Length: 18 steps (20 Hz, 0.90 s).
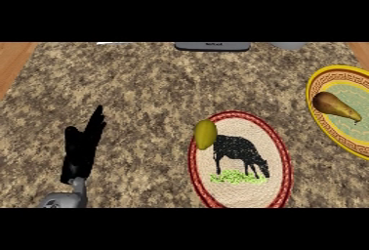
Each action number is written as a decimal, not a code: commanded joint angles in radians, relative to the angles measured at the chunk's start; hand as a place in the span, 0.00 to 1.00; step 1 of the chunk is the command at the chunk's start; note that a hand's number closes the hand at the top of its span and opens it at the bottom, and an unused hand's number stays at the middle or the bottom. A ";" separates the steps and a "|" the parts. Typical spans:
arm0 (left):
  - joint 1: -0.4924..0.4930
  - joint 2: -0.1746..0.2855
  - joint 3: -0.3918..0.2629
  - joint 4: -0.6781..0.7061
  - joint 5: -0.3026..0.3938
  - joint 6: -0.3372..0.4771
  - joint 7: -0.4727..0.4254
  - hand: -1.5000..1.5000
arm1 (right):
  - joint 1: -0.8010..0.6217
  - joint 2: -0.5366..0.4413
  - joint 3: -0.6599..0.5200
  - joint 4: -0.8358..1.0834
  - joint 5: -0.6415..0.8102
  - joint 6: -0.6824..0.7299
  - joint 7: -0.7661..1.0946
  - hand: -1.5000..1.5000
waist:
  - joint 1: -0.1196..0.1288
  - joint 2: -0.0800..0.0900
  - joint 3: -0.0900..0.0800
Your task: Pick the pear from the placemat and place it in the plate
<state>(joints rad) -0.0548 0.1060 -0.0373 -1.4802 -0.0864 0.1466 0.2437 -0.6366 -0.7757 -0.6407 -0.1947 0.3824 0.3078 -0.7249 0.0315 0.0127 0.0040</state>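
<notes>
A brown pear (pixel 335 106) lies inside the yellow plate (pixel 338 71) at the right edge of the view. The round placemat (pixel 238 193), red-rimmed with a black cow on it, sits at centre right. A yellow-green fruit (pixel 205 134) rests on the placemat's upper left rim. My left hand (pixel 81 149) shows at the lower left, open with its fingers straight and pointing up the counter, well left of the placemat and holding nothing. My right hand does not show.
The granite counter (pixel 144 88) fills the view. A dark grey appliance (pixel 213 46) and a grey object (pixel 288 45) stand at the back edge. Wooden strips (pixel 13 61) show at the far corners.
</notes>
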 commanded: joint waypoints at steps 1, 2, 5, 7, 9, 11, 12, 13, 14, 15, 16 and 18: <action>0.069 -0.003 -0.006 -0.013 0.011 -0.022 -0.053 0.50 | 0.027 0.012 0.003 0.016 0.001 -0.048 -0.027 0.00 | 0.007 0.001 0.000; -0.003 0.000 0.041 0.097 0.027 -0.021 -0.104 0.50 | -0.027 -0.013 0.006 0.006 -0.007 -0.018 0.038 0.00 | -0.005 0.000 -0.001; 0.004 0.020 0.026 0.007 0.028 -0.036 0.001 0.50 | 0.040 -0.054 0.013 0.016 0.009 -0.015 -0.031 0.00 | 0.003 0.002 0.001; 0.058 -0.001 0.001 0.027 -0.012 -0.010 -0.085 0.50 | 0.029 -0.030 0.005 0.030 0.003 -0.072 -0.007 0.00 | 0.010 0.004 0.001; 0.018 -0.015 0.004 0.037 0.003 -0.013 -0.056 0.50 | 0.045 -0.062 0.006 0.038 -0.002 -0.022 0.005 0.00 | -0.001 0.001 0.000; 0.008 0.011 0.019 -0.010 0.013 -0.025 -0.004 0.50 | 0.060 -0.066 0.006 0.034 -0.003 -0.038 -0.014 0.00 | 0.001 0.001 0.001; -0.009 0.001 0.024 0.015 0.005 -0.008 -0.018 0.50 | 0.108 -0.034 0.009 0.038 0.001 -0.064 -0.066 0.00 | -0.003 0.002 0.001; 0.018 0.040 0.038 -0.020 0.038 -0.059 -0.004 0.50 | 0.062 -0.038 -0.001 0.040 -0.006 -0.085 -0.029 0.00 | 0.014 0.005 0.003; -0.007 0.004 0.014 0.000 -0.005 -0.008 -0.011 0.50 | 0.094 -0.070 -0.001 0.045 -0.003 -0.049 -0.053 0.00 | 0.009 0.007 0.004; -0.005 0.001 0.023 0.018 0.022 -0.031 -0.036 0.50 | 0.083 -0.059 -0.005 0.043 -0.008 -0.077 -0.048 0.00 | 0.010 0.007 0.003; -0.034 0.003 0.019 0.031 0.009 -0.027 -0.014 0.50 | 0.045 -0.078 0.000 0.037 -0.006 -0.066 -0.005 0.00 | 0.007 0.005 0.002; 0.021 -0.012 -0.002 -0.001 -0.008 -0.011 -0.031 0.50 | 0.096 -0.083 -0.011 0.051 -0.014 -0.069 -0.036 0.00 | 0.009 0.004 0.003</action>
<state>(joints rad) -0.0609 0.1035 -0.0259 -1.4706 -0.0816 0.1293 0.2298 -0.5598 -0.8416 -0.6436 -0.1531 0.3754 0.2439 -0.7582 0.0379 0.0174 0.0066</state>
